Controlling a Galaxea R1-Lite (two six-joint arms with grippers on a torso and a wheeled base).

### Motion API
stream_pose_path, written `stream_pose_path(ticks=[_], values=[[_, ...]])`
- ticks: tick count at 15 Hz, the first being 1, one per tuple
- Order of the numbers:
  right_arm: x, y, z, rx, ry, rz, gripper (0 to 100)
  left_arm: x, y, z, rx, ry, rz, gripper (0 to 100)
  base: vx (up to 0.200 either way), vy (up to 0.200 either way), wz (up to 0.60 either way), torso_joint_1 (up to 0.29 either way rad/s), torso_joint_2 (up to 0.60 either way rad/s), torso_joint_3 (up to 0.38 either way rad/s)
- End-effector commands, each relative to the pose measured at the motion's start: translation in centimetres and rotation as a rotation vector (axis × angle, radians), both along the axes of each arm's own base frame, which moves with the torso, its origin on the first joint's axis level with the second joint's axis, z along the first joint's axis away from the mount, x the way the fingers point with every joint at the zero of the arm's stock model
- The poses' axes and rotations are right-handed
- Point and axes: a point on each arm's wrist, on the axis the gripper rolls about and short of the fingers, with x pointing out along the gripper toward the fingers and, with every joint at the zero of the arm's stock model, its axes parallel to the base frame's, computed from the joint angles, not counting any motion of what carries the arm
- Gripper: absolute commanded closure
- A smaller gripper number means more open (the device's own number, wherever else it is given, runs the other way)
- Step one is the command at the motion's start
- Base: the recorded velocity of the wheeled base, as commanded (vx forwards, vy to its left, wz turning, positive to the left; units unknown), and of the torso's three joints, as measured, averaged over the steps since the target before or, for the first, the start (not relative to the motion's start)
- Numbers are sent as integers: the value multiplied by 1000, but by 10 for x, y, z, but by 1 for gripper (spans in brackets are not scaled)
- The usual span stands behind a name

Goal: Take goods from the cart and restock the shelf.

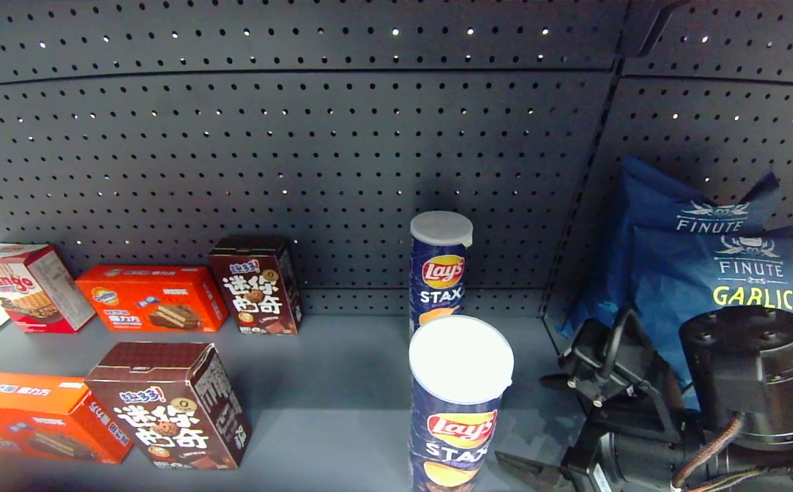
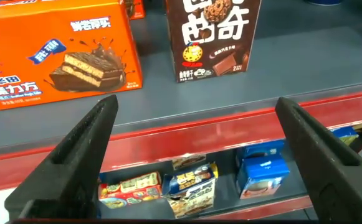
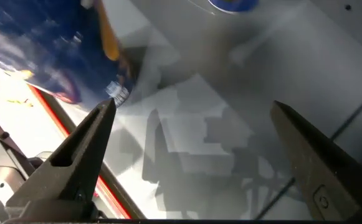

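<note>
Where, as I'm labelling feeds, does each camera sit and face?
Head: on the head, looking forward and down at the shelf; right arm lower right.
Left wrist: on the left arm, facing the shelf's front edge and goods below; open left gripper frames it.
Right wrist: on the right arm, facing the shelf floor; open right gripper frames it.
Shared: head and left wrist show the front brown box and front orange box.

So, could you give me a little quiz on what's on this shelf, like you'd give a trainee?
1. True or false: the left claw is holding a box.
2. How many chip cans stand on the shelf?
3. What leans to the right of the cans? A) blue chip bags B) bottles C) fruit

Key: 1 false, it is open with nothing in it; 2 two, one behind the other; 3 A.
</note>
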Motion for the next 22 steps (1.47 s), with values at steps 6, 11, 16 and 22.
stream_pose_path(ticks=[6,11,16,22], values=[[7,10,-6,-10,12,10,0,0,0,0,0,0,-1,0,0,0,0,0,0,0],[8,11,-7,-14,17,10,0,0,0,0,-1,1,0,0,0,0,0,0,0,0],[11,14,-10,-11,14,10,0,0,0,0,-2,1,-1,0,0,0,0,0,0,0],[18,8,-9,1,12,-32,0,0,0,0,-1,1,0,0,0,0,0,0,0,0]])
